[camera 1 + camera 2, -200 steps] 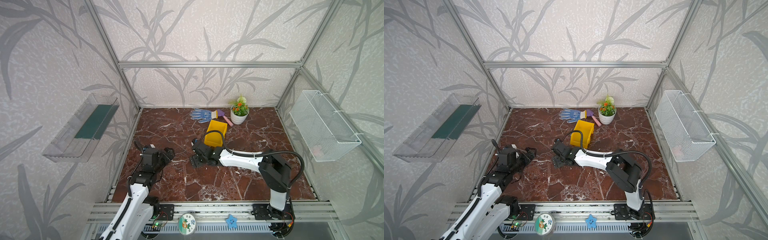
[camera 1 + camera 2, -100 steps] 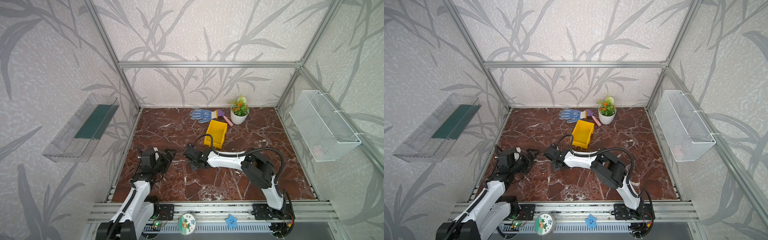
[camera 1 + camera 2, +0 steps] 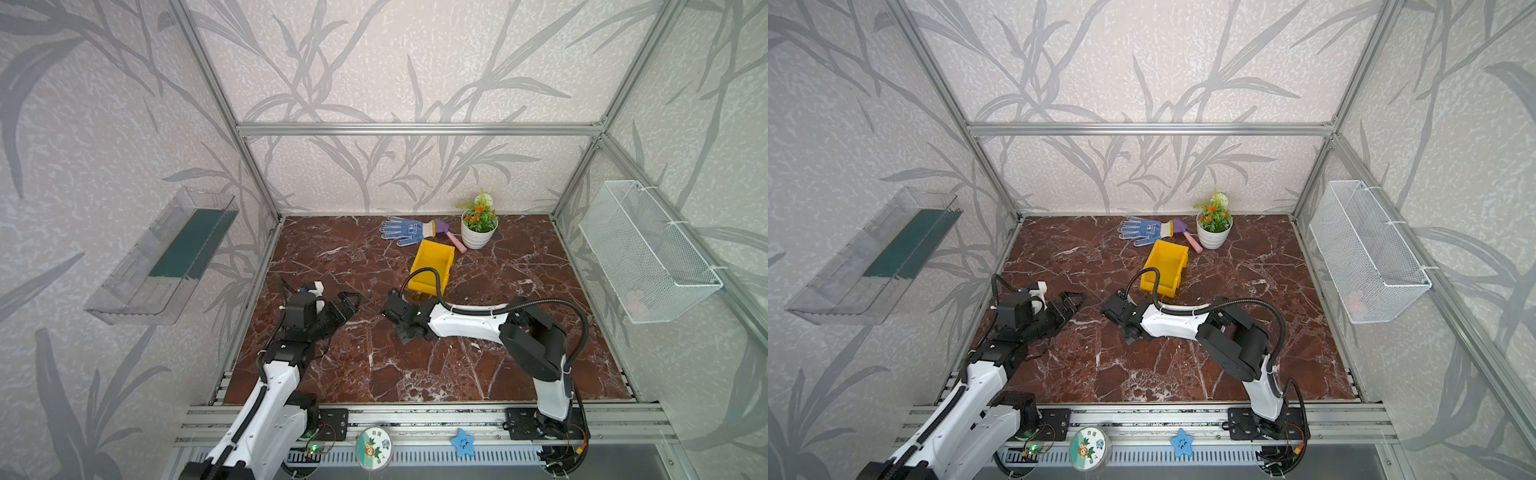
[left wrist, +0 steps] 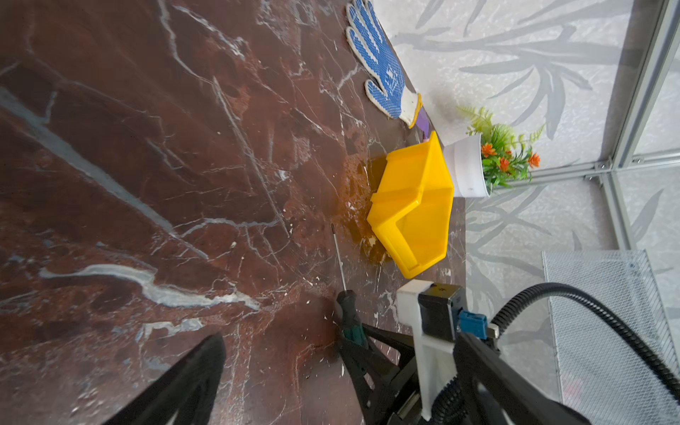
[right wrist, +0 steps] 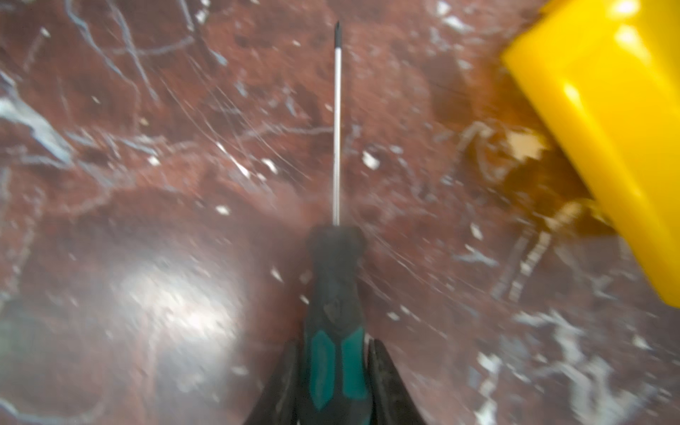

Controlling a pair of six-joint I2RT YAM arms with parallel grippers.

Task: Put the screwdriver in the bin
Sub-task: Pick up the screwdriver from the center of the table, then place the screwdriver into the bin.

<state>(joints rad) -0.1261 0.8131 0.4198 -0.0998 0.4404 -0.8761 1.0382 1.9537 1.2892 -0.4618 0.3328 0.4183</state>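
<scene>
Right gripper (image 5: 335, 353) is clamped on the rear of the screwdriver (image 5: 333, 287) handle. I see the thin shaft pointing straight out ahead of the jaws, low over the marble floor (image 5: 147, 147); I cannot tell whether it touches. The yellow bin (image 5: 603, 128) sits just beside, apart from the shaft. Left gripper (image 3: 347, 305) stands spread wide, holding nothing, near the shaft tip.

No legible text — round sticker (image 3: 373, 444) characters too small; glove (image 3: 405, 230) print blurred.
</scene>
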